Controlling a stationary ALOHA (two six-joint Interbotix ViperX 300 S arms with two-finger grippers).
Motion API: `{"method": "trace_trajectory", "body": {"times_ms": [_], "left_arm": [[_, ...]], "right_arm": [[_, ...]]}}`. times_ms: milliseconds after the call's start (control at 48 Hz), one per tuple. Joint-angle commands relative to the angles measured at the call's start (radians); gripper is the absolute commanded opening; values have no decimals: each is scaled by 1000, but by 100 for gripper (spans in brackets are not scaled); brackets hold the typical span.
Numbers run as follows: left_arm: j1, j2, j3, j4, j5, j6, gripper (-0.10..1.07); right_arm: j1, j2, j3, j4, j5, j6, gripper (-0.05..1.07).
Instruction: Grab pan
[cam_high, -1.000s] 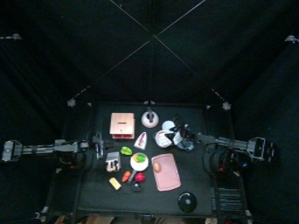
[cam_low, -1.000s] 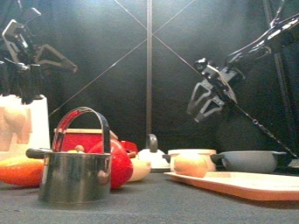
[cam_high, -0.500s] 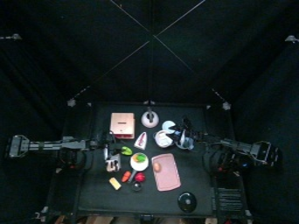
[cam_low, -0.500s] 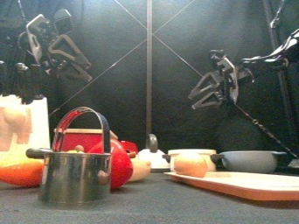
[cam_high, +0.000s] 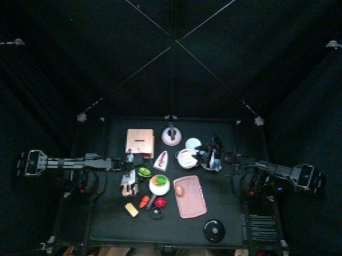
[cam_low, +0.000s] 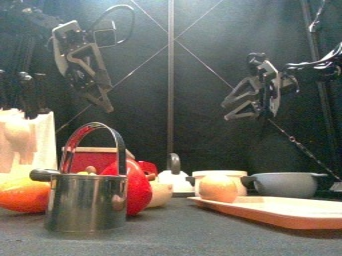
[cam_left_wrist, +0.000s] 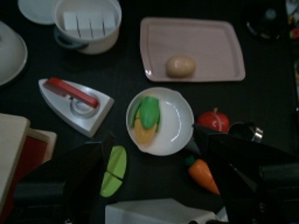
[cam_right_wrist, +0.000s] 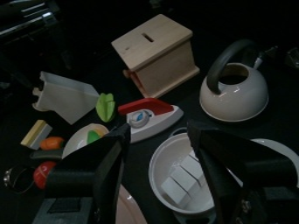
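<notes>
The pan (cam_high: 214, 229) is a grey round thing under my right gripper in the top view. In the front view it is the low grey vessel (cam_low: 287, 183) at the right. It shows in neither wrist view. My left gripper (cam_high: 124, 160) hangs high over the table's left side, open and empty; it also shows in the front view (cam_low: 91, 78). My right gripper (cam_high: 214, 154) hangs high over the right middle, open and empty; it also shows in the front view (cam_low: 254, 92). Only the left one is far from the pan.
A pink tray (cam_left_wrist: 193, 48) with a bun, a white plate (cam_left_wrist: 160, 120) with corn, an iron (cam_left_wrist: 73, 98), a carrot (cam_left_wrist: 201, 173) and a tomato (cam_left_wrist: 214, 120) lie mid-table. A wooden box (cam_right_wrist: 162, 52) and white kettle (cam_right_wrist: 233, 87) stand at the back. A steel pot (cam_low: 83, 195) stands at the front left.
My left gripper has come in from the left and now hangs further over the table. My right gripper has risen a little and shifted right. Nothing on the table has moved.
</notes>
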Motion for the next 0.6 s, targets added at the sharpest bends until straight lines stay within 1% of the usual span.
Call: {"method": "trace_trajectory", "body": {"times_ms": [0,62,146,208,292,312,375,458,583], "left_arm": [[9,44,-107,9,172,-6,102],[5,75,-132,28,227,-21,102],[-3,120,-135,66,229,-72,102],[-11,164,-143,120,222,-133,102],[-18,216,-172,193,227,-222,101],[-23,236,-183,219,230,-261,101],[-34,268,-207,272,245,-339,101],[-64,307,-227,347,278,-436,101],[-95,344,-225,422,295,-528,101]], "right_arm": [[2,-6,-11,5,-9,-2,88],[2,-6,-11,8,-9,-2,88],[0,-5,-9,11,-9,-2,88],[2,0,-9,11,-9,-2,88],[2,3,-9,14,-9,-2,88],[2,5,-8,17,-9,-2,88],[2,8,-9,23,-9,-2,88],[2,12,-9,29,-9,-2,88],[0,15,-9,29,-9,-2,88]]}}
